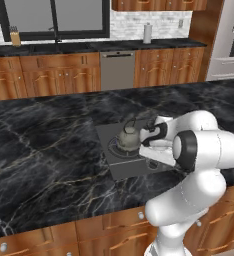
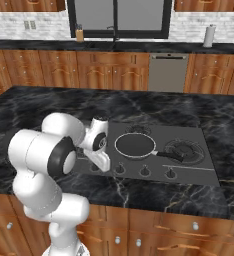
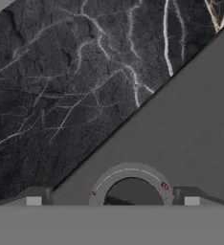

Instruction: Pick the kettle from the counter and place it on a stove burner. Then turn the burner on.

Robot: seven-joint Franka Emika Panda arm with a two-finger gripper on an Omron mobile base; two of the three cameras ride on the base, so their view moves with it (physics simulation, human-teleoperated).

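Over the near left corner of the dark grey cooktop (image 2: pixel 189 131), my gripper (image 3: pixel 113 201) points down with its jaws spread wide and nothing between them. Below it lies a round knob (image 3: pixel 131 189) with a pale ring. Just beyond my hand, the small squat grey-beige metal kettle (image 1: pixel 128 137) stands upright on the ringed black stove burner (image 1: pixel 123 151). To the right sits a black frying pan (image 2: pixel 135 145). The glossy black marble counter (image 1: pixel 44 150) with pale veins surrounds the cooktop.
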